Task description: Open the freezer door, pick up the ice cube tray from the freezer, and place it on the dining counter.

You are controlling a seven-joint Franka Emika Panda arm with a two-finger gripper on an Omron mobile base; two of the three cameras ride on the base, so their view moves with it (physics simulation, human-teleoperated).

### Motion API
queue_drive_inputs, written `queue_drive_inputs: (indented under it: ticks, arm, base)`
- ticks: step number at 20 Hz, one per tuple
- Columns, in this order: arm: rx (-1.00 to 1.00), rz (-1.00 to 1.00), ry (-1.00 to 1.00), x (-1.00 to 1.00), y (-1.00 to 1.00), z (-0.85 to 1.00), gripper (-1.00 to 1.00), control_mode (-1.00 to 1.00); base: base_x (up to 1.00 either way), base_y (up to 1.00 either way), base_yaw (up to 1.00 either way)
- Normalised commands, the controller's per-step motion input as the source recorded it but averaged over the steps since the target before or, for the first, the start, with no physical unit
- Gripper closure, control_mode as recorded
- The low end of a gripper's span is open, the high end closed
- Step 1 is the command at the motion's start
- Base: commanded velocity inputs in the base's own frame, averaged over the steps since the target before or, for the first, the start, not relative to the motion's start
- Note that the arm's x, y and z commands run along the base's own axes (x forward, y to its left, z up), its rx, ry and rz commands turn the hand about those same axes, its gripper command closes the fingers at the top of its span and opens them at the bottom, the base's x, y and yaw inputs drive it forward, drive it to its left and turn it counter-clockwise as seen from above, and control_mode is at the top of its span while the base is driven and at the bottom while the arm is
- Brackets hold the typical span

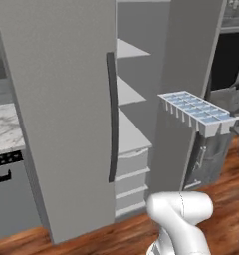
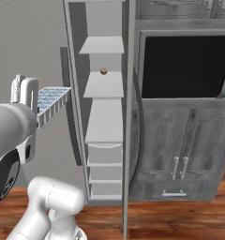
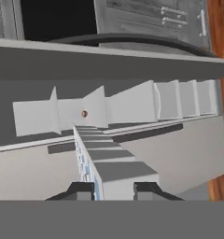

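Two fingertips of my claw [image 3: 114, 190] clamp the ice cube tray [image 3: 109, 163], holding it in mid-air. Ahead of the claw, the freezer door [image 1: 61, 114] stands open, shelves [image 2: 105, 84] beyond.

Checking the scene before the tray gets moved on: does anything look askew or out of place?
Nothing is spilled or damaged. The ice cube tray is out of the freezer, held in the air by the gripper, and the freezer door stands open.

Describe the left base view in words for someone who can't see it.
A pale blue ice cube tray hangs in mid-air in front of the open freezer, whose grey freezer door with a dark bar handle is swung wide, showing white shelves and drawers.
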Motion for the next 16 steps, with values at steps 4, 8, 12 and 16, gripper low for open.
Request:
queue_drive_inputs:
  ticks: [4,8,12,16]
  arm:
    - [0.00,0.00,0.00,0.00,0.00,0.00,1.00,1.00]
    - [0.00,0.00,0.00,0.00,0.00,0.00,1.00,1.00]
    - [0.00,0.00,0.00,0.00,0.00,0.00,1.00,1.00]
    - [0.00,0.00,0.00,0.00,0.00,0.00,1.00,1.00]
  base:
    - [-0.64,0.29,0.30]
    - [-0.43,0.29,0.43]
    - [-0.35,0.27,0.52]
    - [-0.42,0.18,0.63]
